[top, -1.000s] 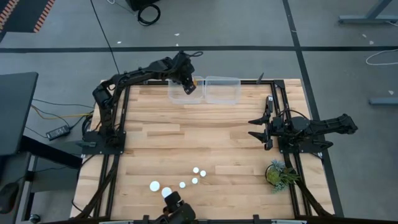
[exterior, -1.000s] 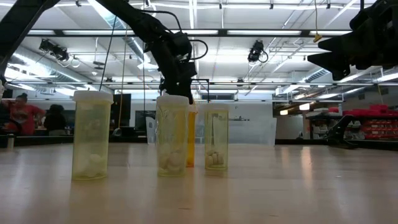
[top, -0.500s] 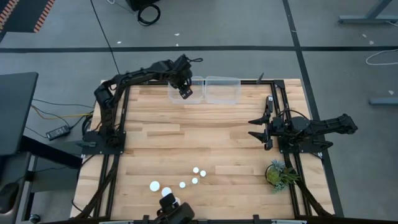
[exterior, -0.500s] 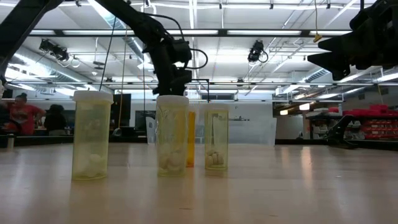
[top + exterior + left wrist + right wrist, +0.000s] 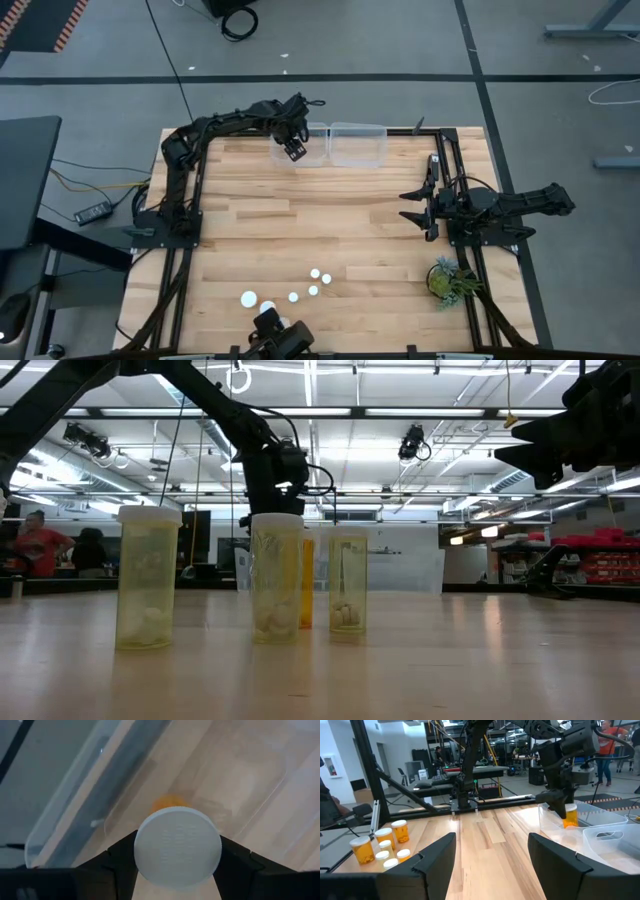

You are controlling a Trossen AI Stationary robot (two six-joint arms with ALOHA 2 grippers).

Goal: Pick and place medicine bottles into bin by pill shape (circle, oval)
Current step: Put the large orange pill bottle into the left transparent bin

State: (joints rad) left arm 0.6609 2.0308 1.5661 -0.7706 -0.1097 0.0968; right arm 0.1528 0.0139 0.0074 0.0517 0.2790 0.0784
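My left gripper (image 5: pixel 293 150) hangs over the left clear bin (image 5: pixel 300 158) at the table's far edge, shut on an orange medicine bottle (image 5: pixel 570 818) with a white cap (image 5: pixel 177 845). A second clear bin (image 5: pixel 357 145) stands right beside it. Several more medicine bottles (image 5: pixel 292 296) stand on their bases near the table's near edge, and they fill the front of the low view (image 5: pixel 277 575). My right gripper (image 5: pixel 413 203) waits open at the table's right side, pointing level. My left gripper pinches the bottle's white cap by its rim (image 5: pixel 140 845) between its two fingers (image 5: pixel 122 852). The fingers come from above, pointing steeply down. The orange body (image 5: pixel 167 802) hangs below the cap inside the left bin's mouth. Whether its bottom touches the bin's floor cannot be told.
A small green plant (image 5: pixel 447 279) sits at the near right corner. Black frame rails (image 5: pixel 190 200) run along the table's left and right sides. Bare wood (image 5: pixel 320 215) lies between the bins and the standing bottles. A person (image 5: pixel 40 545) shows in the room beyond.
My left gripper has gone down into the left bin's mouth with the bottle and tipped to point more steeply down, shifting slightly toward the table's left. The bottle has stayed held between the fingers.
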